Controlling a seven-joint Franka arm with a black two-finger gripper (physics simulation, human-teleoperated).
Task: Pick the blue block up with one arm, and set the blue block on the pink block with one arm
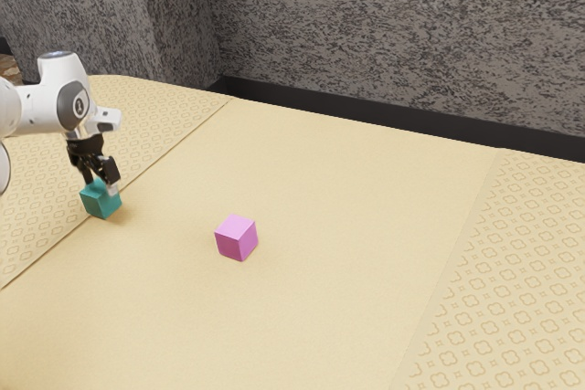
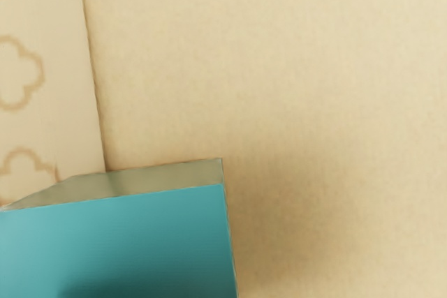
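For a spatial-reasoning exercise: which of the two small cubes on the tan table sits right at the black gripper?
The teal-blue cube, directly beneath the gripper; the pink cube stands apart, toward the exterior view's right.

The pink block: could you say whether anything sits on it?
No, the pink block has a bare top; the blue block lies apart.

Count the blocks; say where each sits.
2. The blue block sits under the gripper at the exterior view's left; the pink block stands apart, nearer the middle. None looks hidden.

Plain tan table with patterned side strips, speckled grey wall behind.
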